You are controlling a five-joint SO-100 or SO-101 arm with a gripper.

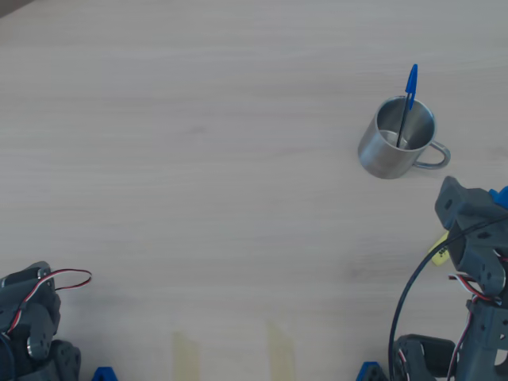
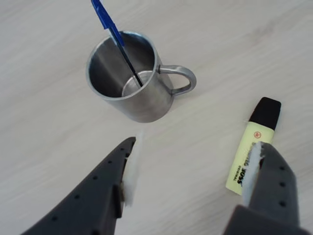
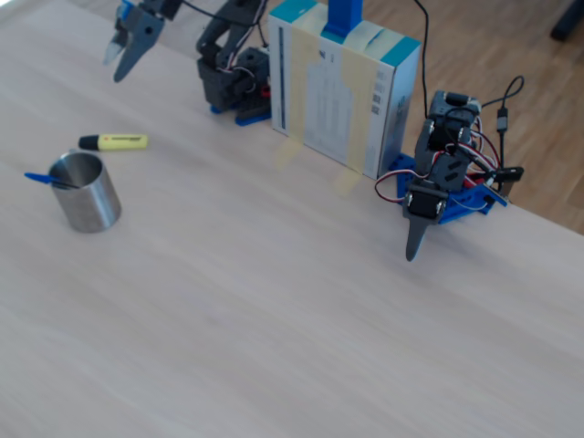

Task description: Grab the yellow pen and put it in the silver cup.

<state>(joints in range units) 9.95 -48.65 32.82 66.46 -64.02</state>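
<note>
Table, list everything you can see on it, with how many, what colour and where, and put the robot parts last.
Highlighter: one, yellow with a black cap, lying flat on the table beside the mug.
Steel mug: one, silver with a loop handle, standing upright.
Ballpoint pen: one, blue cap, leaning inside the mug.
Cardboard box: one, white and teal, taped upright at the table's far edge in the fixed view.
End effector: one, dark grey, open, above the table, the highlighter by one finger.
Second arm: one, dark grey on a blue base, idle.
</note>
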